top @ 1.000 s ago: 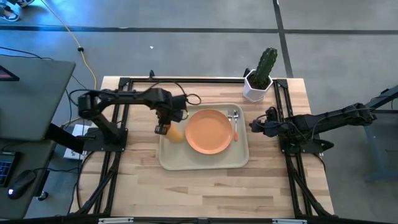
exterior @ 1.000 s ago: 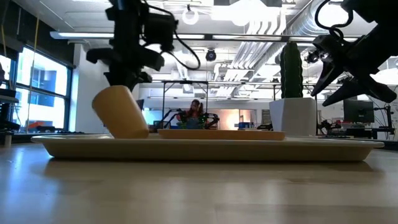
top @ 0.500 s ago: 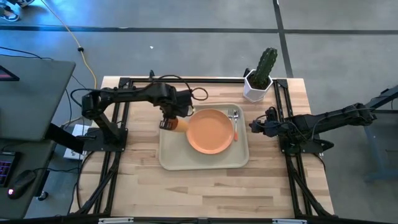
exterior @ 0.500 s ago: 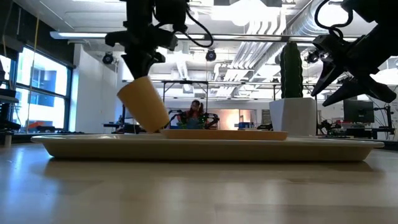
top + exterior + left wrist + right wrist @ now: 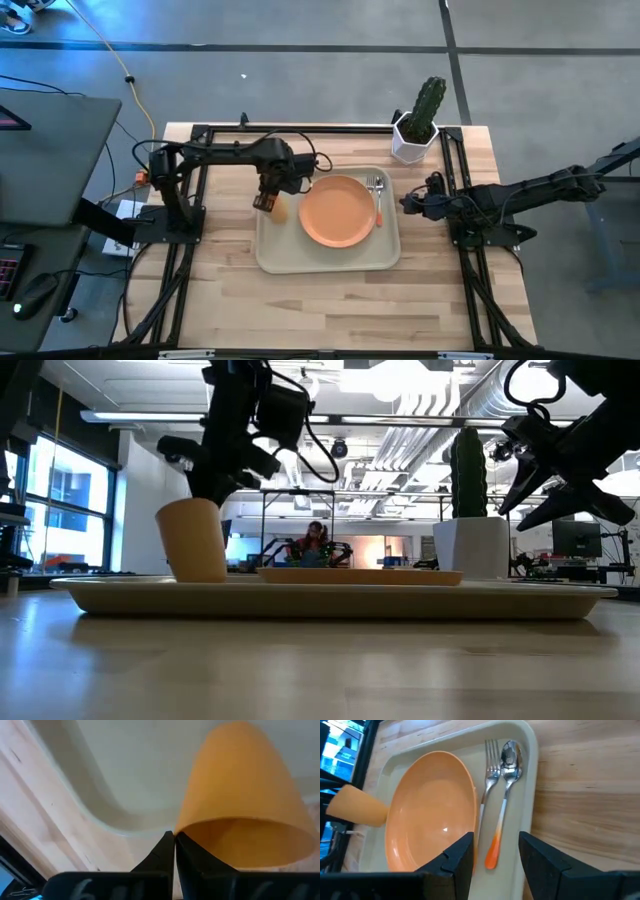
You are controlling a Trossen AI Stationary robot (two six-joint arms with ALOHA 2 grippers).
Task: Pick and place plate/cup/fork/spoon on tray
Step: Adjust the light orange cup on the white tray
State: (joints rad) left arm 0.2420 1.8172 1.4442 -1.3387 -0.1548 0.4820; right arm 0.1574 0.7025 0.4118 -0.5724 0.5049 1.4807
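The orange cup (image 5: 193,541) leans, base down and mouth up, on the left part of the beige tray (image 5: 330,258). It also shows in the left wrist view (image 5: 240,795). My left gripper (image 5: 174,836) is above it, shut on its rim. The orange plate (image 5: 338,210) lies flat in the tray's middle. The fork (image 5: 490,770) and the spoon (image 5: 509,760) lie side by side on the tray, right of the plate. My right gripper (image 5: 497,865) is open and empty, held above the table just off the tray's right edge (image 5: 408,200). My left gripper pinches the cup's wall at the rim (image 5: 181,826), one finger inside the mouth and one outside. The fingers come from above, pointing down (image 5: 208,488). The cup is held tilted with its base low at the tray.
A white pot with a green cactus (image 5: 412,140) stands at the table's far right, behind the tray's far right corner. Black frame rails run along both sides of the table. Bare wood lies in front of the tray.
The cup, tilted with only its lower edge on the tray a second ago, has been swung toward the plate and back. It is now less tilted, but still leans. My left gripper has kept hold of the rim and turned with it. My right arm has kept still.
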